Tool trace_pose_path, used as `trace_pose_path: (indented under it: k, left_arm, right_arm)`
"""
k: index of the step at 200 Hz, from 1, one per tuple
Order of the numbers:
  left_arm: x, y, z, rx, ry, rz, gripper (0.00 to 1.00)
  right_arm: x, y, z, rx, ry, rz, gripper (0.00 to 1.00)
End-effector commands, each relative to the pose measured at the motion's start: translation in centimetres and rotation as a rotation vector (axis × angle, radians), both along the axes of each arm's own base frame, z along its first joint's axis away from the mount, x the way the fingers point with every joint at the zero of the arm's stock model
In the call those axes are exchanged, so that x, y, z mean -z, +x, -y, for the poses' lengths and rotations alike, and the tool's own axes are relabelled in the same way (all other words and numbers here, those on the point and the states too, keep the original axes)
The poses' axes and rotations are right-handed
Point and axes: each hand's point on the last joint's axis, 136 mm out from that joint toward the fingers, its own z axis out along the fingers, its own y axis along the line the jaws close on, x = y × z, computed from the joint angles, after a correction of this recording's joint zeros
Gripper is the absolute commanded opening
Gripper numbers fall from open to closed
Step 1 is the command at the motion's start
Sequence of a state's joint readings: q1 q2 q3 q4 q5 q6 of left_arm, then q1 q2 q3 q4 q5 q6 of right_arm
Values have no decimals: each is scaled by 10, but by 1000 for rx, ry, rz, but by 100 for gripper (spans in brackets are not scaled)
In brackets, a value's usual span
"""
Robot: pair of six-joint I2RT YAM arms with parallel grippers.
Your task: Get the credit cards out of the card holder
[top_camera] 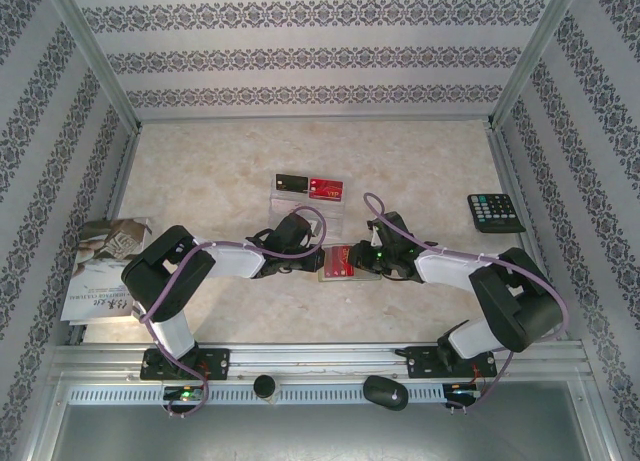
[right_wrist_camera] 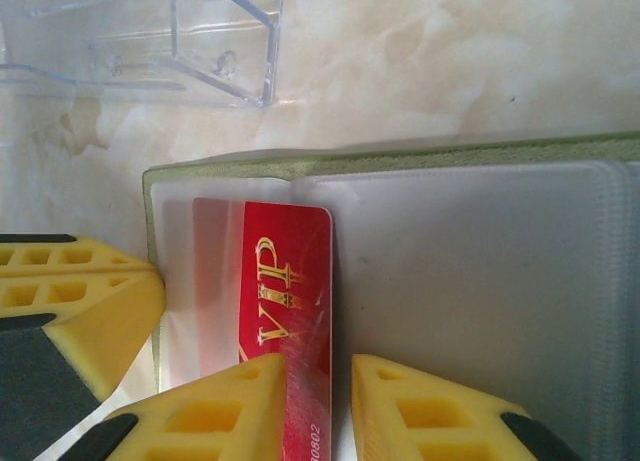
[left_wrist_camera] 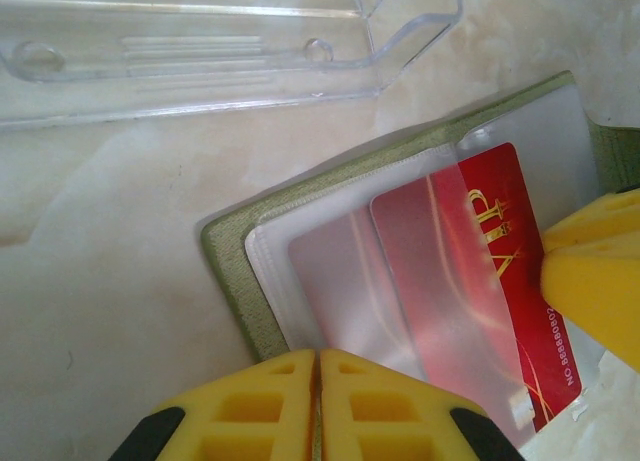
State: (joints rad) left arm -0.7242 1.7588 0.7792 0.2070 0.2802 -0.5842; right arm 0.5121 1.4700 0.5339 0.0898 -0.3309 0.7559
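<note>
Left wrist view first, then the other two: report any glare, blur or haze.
Left wrist view: red card sharp where bare, hazy under the sleeve; clear tray glints. Right wrist view: close yellow fingers slightly soft. Top external view: even light, card holder small.

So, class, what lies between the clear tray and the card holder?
Bare tabletop, as the left wrist view shows, between the tray and the holder.

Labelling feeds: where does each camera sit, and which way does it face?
Top external: above and behind, looking down at the table; both arms show.
Left wrist: on left arm, facing down at the card holder; shut left end effector shows.
Right wrist: on right arm, facing down; parted right end effector shows.
Both wrists share the red card.
</note>
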Motion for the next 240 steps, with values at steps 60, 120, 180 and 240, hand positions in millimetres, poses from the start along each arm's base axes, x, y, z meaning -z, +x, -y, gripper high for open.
trace_pose_path:
  k: [60,120,180,240]
  left_arm:
    - [40,-27,-8,36,78,-133,10]
    - [38,-26,-9,37,80,-127,9]
    - [39,-29,-13,32,89,-129,9]
    - [38,-28,-12,35,85,-122,9]
  right_arm:
    - [-17,4,-19,-67,110,42,22]
    - [-6,1,-10,-41,61,20,8]
    - [-12,-3,22,1,-90,82,0]
    - [-30,-8,38,1,-185,127,0]
